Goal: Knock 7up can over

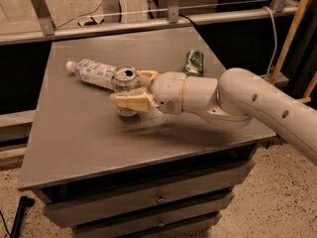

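The 7up can [124,81] stands upright near the middle of the grey table [99,143]; its silver top with the opening shows, and its lower body is partly hidden. My gripper [128,87] reaches in from the right and is open. One cream finger [132,102] lies across the front of the can, low on its body. The other finger [147,76] is just to the can's right rear. Whether the fingers touch the can I cannot tell.
A clear plastic bottle with a blue-white label [94,73] lies on its side just left of and behind the can. A dark green can [194,62] lies near the table's right edge. A rail runs along the back of the table [148,26]. Drawers sit below the tabletop.
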Robot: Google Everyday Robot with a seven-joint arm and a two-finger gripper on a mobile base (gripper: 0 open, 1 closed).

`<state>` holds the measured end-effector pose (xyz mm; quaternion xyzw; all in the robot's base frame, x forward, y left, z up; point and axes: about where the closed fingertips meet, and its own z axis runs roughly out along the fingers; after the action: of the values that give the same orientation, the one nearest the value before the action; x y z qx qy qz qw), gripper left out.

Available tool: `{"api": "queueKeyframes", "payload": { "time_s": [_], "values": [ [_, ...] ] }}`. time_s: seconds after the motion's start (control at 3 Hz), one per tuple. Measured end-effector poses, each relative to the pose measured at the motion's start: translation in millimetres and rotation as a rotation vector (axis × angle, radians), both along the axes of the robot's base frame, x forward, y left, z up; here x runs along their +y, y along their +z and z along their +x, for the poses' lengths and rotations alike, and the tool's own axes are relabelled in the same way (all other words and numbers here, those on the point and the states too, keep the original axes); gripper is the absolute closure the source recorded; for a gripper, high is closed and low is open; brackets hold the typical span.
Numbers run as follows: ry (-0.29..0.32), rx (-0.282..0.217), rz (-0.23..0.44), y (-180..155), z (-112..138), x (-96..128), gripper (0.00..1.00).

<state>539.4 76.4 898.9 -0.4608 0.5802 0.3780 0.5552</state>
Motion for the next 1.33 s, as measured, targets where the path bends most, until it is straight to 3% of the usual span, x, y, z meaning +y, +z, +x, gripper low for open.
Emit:
{"api": "queueKeyframes", "payload": {
  "time_s": [0.33,0.67,1.0,1.33],
  "values": [
    [0.03,-0.099,-0.038,51,1,-1,0.82],
    [0.101,-0.204,-0.281,134,-2,-2,1.0],
    [0.099,-0.163,-0.449,147,26,-18,1.0],
    [0.096,-0.049,-0.684,109,49,-32,1.0]
  ]
}}
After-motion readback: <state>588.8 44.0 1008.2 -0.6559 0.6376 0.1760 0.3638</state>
